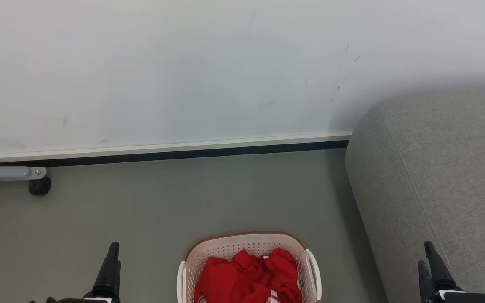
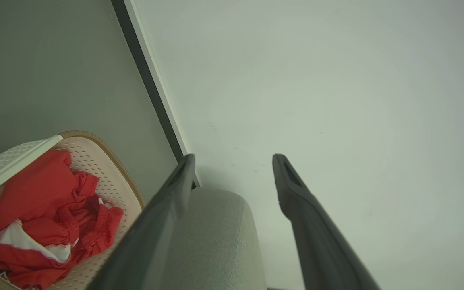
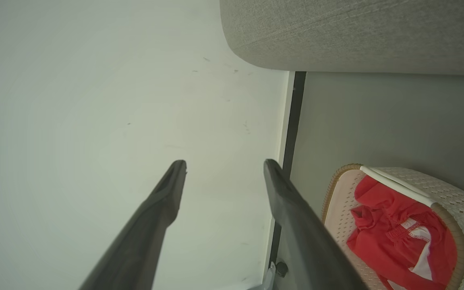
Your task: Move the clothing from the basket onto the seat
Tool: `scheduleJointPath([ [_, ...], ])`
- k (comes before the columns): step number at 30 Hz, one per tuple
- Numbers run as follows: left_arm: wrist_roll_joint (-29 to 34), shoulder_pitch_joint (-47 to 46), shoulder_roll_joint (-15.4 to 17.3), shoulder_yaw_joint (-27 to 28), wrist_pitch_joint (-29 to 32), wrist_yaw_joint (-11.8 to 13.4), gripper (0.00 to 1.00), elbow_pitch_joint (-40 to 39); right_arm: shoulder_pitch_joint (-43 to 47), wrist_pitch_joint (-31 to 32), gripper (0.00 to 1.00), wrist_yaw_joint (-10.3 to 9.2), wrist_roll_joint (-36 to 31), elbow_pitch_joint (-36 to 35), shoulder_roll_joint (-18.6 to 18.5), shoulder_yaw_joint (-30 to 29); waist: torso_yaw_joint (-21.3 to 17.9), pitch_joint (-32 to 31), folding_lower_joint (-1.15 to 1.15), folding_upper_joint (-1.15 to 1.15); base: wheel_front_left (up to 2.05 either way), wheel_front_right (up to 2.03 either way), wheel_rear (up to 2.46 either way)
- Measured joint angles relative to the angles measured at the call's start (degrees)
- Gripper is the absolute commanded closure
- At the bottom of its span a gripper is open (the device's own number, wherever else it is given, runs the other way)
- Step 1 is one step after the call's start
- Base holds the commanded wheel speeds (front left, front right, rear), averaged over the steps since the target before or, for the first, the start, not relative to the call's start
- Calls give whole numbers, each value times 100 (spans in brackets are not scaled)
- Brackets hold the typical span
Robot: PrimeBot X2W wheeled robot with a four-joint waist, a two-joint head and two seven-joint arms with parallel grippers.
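Though poised for work, grips nothing: left end effector (image 2: 235,161), both dark fingers spread wide, only bare wall (image 2: 336,100) beyond the tips. Reads as a ready pose, opened ahead of a reach into the laundry.

Just to the right of that end effector and lower, down on the floor (image 1: 141,202): the basket (image 1: 246,232), cream with perforated sides and a brown rim, upright, standing between the two end effectors. Holds the clothing (image 1: 246,277), all of it inside, a crumpled bright red heap with white trim showing. Spills over no edge. Touches neither end effector. Cannot tell how many pieces make up the heap.

Further right, apart from the basket by a strip of floor: the seat (image 1: 436,168), broad grey woven upholstery, rounded at the corner, no red on the part in view. Lies right by the right end effector (image 3: 224,163), hence probably the handier arm for the drop.

Same state at that right end effector: fingers parted wide, empty, pointing toward the wall, basket off to its left and below.

Judged from this: task barely begun, first pick not yet made. Soft bunched cloth, likely to rise in a clump or trail a loose end over the rim, so seems to call for a deep pinch into the heap and a high lift before crossing to the seat.
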Motion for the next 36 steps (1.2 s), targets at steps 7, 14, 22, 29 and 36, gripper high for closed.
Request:
scheduleJointPath([
  [7,435,-5,4,-165,-151,151,0,-159,2,-146,0,-153,-350,-155,-2,137,-1,-10,0,0,0,0,0],
  [14,1092,-9,10,-339,-291,296,0,-288,3,-296,0,-322,-870,-318,-9,315,-2,-18,0,0,0,0,0],
  [22,1978,-21,68,-559,-459,404,0,-393,3,-458,0,-450,-1649,-441,-18,548,0,-23,0,0,0,0,0],
  [29,2776,-97,177,-749,-605,538,0,-488,-2,-604,0,-554,-2427,-520,-148,798,5,-29,0,0,0,0,0],
  [36,3694,-98,324,-936,-755,651,0,-526,-8,-755,0,-675,-3137,-589,-242,1037,0,-36,0,0,0,0,0],
])
